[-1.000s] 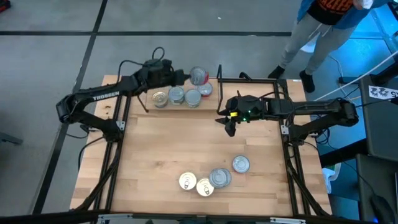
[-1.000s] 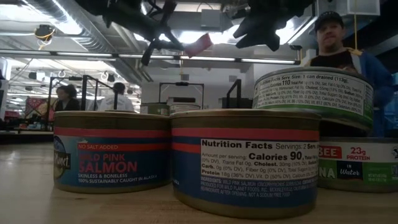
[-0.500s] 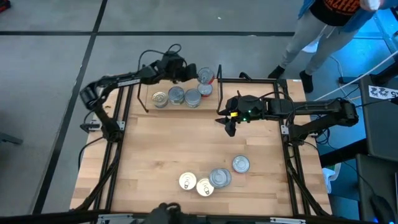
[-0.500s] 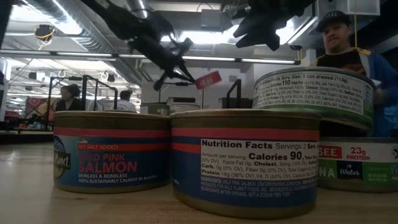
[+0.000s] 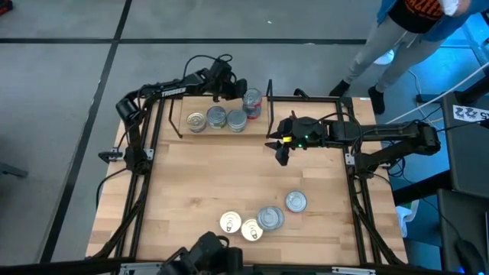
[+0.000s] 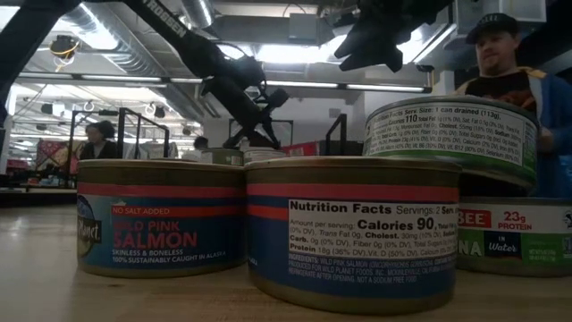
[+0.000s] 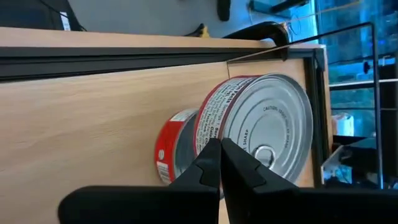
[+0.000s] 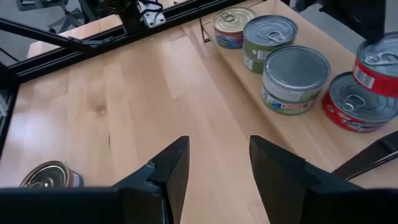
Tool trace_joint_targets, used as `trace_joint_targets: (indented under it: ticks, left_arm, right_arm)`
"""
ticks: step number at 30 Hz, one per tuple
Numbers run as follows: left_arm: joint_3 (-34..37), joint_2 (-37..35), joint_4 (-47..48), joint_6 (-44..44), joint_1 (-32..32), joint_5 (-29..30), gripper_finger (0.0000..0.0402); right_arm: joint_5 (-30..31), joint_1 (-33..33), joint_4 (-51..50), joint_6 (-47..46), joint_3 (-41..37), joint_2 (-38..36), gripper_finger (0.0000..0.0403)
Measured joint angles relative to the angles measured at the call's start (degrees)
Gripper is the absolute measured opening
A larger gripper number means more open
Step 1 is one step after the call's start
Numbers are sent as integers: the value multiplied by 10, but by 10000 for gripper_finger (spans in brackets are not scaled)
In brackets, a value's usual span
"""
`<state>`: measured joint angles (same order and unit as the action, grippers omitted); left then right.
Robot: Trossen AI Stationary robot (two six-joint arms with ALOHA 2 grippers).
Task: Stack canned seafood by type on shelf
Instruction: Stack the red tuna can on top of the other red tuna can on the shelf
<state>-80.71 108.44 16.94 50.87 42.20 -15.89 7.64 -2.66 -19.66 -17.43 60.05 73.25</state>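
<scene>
The left claw (image 5: 238, 89) hangs at the far edge of the counter (image 5: 206, 176), fingers (image 7: 219, 163) clenched together with nothing between them, their dark tips just in front of the upper red-labelled tin (image 7: 264, 127). That tin is short and round with a ribbed silver pull-tab lid, and it sits on top of another red-labelled tin (image 7: 173, 152), the two forming a small stack at the right end of the shelf (image 5: 182, 128). The shelf is a narrow light-wood board with thin black metal uprights, set along the counter's far edge. Three more tins stand in a row on it to the left of the stack: a gold-lidded one (image 5: 197, 121), a silver-lidded one (image 5: 217, 116) and another silver-lidded one (image 5: 237, 120); in the right wrist view the middle tin shows a green side label.

The right claw (image 5: 281, 155) hovers over the bare pale-wood counter, right of the shelf, its two broad dark fingers (image 8: 171, 163) parted and released, holding nothing.

Near the front of the counter lies a loose group of five tins: two gold-lidded tins (image 5: 230, 222) touching each other, a silver-lidded stack of two beside them, and a silver tin (image 5: 296, 202) slightly apart. The low view shows blue salmon labels with red bands on the nearest ones (image 6: 161, 217).

A person (image 5: 405, 30) stands beyond the counter's far right corner.
</scene>
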Motion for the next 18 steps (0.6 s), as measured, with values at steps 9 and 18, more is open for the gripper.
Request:
trace_joint_targets:
  ticks: [9, 18]
  left_arm:
    - [0, -1, 40, -32, 2, -6, 0]
    - [0, -1, 41, -35, -4, -6, 0]
  right_arm:
    - [9, 0, 0, 0, 0, 0, 170]
    - [9, 0, 0, 0, 0, 0, 170]
